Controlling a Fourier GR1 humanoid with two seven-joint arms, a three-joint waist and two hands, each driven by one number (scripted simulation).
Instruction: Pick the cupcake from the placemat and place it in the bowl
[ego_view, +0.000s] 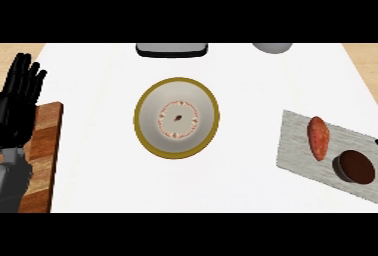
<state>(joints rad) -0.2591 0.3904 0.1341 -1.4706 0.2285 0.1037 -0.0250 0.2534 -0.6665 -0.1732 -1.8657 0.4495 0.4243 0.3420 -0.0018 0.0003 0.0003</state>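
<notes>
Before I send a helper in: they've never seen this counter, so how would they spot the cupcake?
Find the grey rectangular placemat at the white counter's right edge. Two things sit on it: the round dark-brown cupcake at its near end, beside a long orange-red sweet potato. The cupcake is the round, dark one.

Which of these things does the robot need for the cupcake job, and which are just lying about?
Needed: cupcake, placemat under it, bowl mid-counter.

Lying about: sweet potato on the placemat, wooden board at left, dark tray and grey object at the far edge. Left hand rests open at left.
</notes>
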